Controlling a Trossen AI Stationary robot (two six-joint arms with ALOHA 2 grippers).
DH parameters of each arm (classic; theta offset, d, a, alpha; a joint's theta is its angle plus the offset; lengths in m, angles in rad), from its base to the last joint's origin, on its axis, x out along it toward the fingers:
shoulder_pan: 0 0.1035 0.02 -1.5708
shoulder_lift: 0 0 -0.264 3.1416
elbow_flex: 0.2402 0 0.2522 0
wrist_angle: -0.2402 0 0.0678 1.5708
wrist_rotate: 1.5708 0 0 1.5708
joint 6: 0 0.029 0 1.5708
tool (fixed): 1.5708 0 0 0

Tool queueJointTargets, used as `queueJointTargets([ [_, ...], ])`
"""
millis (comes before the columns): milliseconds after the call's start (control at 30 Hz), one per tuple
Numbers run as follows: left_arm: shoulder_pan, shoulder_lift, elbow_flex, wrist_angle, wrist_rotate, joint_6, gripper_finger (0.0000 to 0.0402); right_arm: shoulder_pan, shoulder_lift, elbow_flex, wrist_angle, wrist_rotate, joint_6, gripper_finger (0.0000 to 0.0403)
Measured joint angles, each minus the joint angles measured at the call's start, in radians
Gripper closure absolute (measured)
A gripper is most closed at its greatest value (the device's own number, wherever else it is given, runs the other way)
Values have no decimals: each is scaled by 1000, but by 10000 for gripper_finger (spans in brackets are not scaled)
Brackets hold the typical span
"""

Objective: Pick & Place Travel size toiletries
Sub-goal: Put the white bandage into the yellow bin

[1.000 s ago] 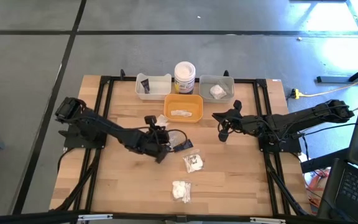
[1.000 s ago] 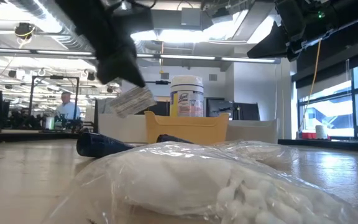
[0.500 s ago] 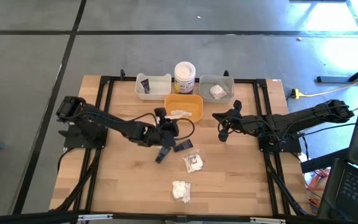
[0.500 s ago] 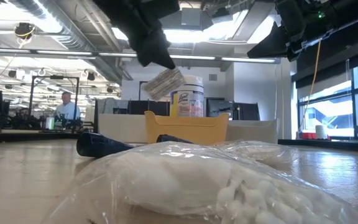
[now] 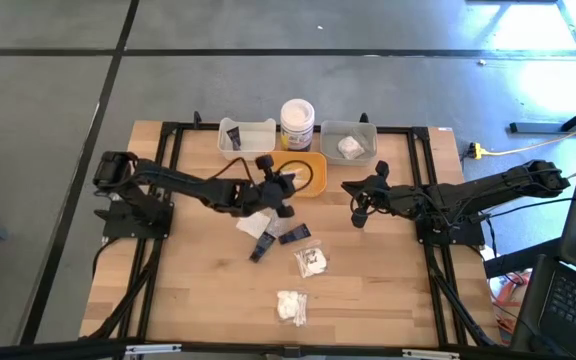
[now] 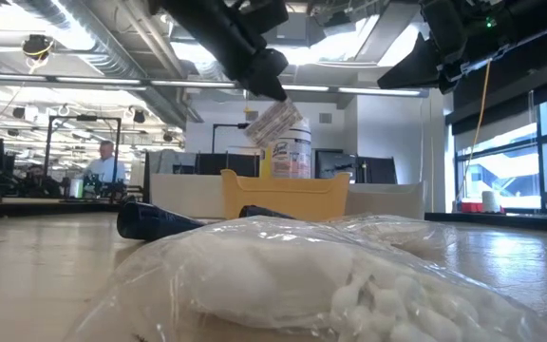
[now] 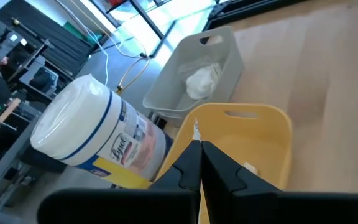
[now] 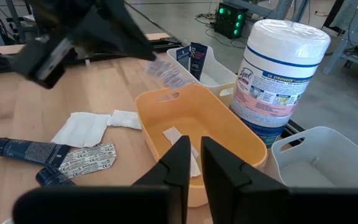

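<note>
So the left gripper [image 5: 273, 188] is mid-carry here: its jaws are pinched tight on a flat sachet [image 6: 274, 123], and it hangs just over the near-left rim of the yellow tray [image 5: 311, 162] in the upper middle of the high view. In the low view the sachet dangles from the fingertips directly above the tray, right in front of the jar [image 6: 291, 144]. Its long axis runs on a slant, upper end in the jaws, free end pointing down and to the left of the frame, so it's tilted rather than flat or plumb. Looks to me like the placing step: one sachet already lies inside the tray in the right wrist view, and this one seems headed to join it. My guess for the next move is a little more travel over the tray's middle, then open up, since a slanted sachet let go at the rim could catch the wall and slide outside. The right gripper [image 5: 360, 215] just waits over the table to the right of the tray, jaws nearly together and holding nothing. Still lying on the wood in the middle of the high view: a white sachet [image 5: 254, 223], two black tubes [image 5: 292, 234], and two clear-wrapped fluffy pieces [image 5: 311, 262] lower down. The white tray [image 5: 236, 150] and grey tray [image 5: 364, 130] flank the jar at the top.
</note>
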Motion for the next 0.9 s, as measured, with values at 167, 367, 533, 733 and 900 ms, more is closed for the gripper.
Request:
queueJointTargets([
  [167,56,0,0,16,52,-1,400,0,0,0,0,0,0,357],
  [367,114,0,0,17,114,-36,400,0,0,0,0,0,0,368],
  [533,151,0,0,17,188,-87,400,0,0,0,0,0,0,377],
  [733,169,54,0,73,206,-98,400,0,0,0,0,0,0,380],
  [900,177,125,0,92,155,-95,400,0,0,0,0,0,0,374],
])
